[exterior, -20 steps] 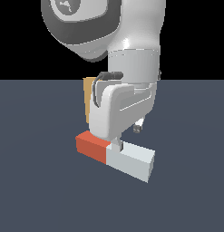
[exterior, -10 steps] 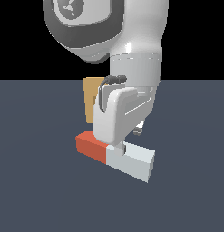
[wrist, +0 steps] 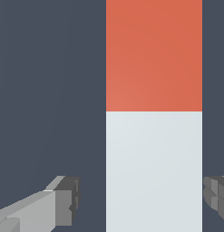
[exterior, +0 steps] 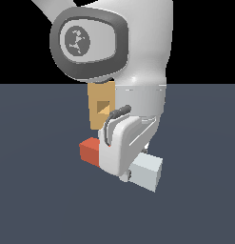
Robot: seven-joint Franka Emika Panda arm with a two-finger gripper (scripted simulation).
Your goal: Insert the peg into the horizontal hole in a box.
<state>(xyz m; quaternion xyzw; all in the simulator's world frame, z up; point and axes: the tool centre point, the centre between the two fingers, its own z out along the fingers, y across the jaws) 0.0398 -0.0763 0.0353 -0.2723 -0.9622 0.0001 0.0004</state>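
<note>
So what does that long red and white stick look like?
The long rectangular bar is a smooth, plain block with flat faces: one end red, the rest pale grey-white, meeting at a sharp straight line. It lies flat on the dark grey floor. The robot's claw hangs over its white part, one finger on each side with a gap between; nothing grips it yet.

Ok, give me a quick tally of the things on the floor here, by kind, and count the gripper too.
Pegs: 1, the red and pale grey-white peg
Boxes: 1, the tan-orange box
Holes: 1, the hole in the box's face
Grippers: 1, the gripper, its fingers apart on either side of the peg
Total: 4
</note>
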